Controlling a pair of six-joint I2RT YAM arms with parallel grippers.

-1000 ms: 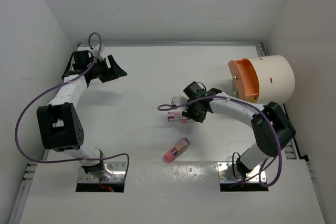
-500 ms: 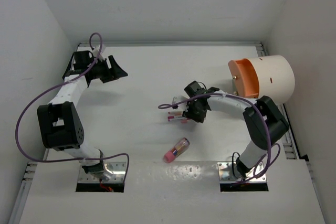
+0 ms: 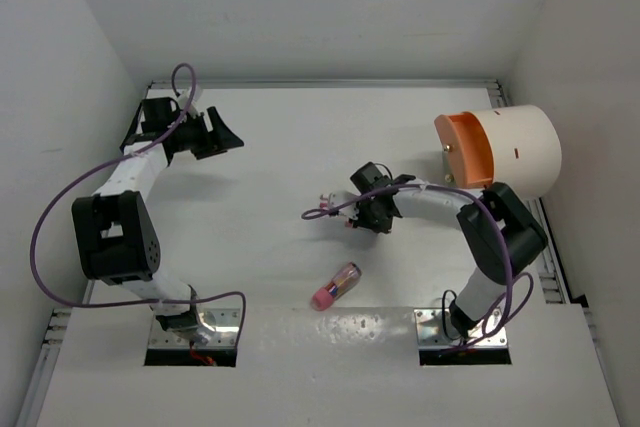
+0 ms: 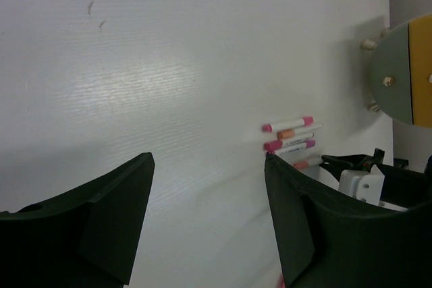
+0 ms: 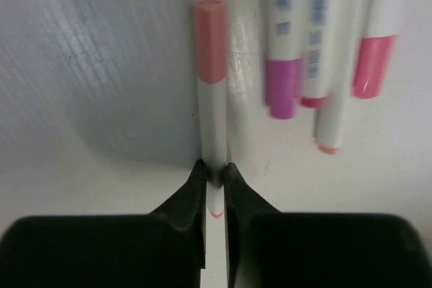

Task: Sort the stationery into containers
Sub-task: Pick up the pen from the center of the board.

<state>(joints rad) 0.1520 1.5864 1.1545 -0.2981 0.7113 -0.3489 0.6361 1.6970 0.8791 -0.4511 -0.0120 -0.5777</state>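
right end effector point(image 5: 214, 170): narrow, pinching pink-capped pen point(image 5: 212, 109) | left end effector point(image 4: 209, 161): wide, over bench point(image 4: 135, 65) | more pens point(image 5: 317, 52) just beside

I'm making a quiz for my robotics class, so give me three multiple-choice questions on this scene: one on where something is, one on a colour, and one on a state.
1. Where is the drum?
A) near left corner
B) far right of the table
C) between the arm bases

2. What colour is the cap of the pen between the right fingers?
A) green
B) black
C) peach-pink

3. How are the left fingers?
A) open, holding nothing
B) shut on a pen
C) shut on the drum

Answers:
1 B: the top view shows it at the table's far right edge.
2 C: the right wrist view shows a peach-pink cap on the pinched pen.
3 A: the left wrist view shows a wide gap with only bare table between them.
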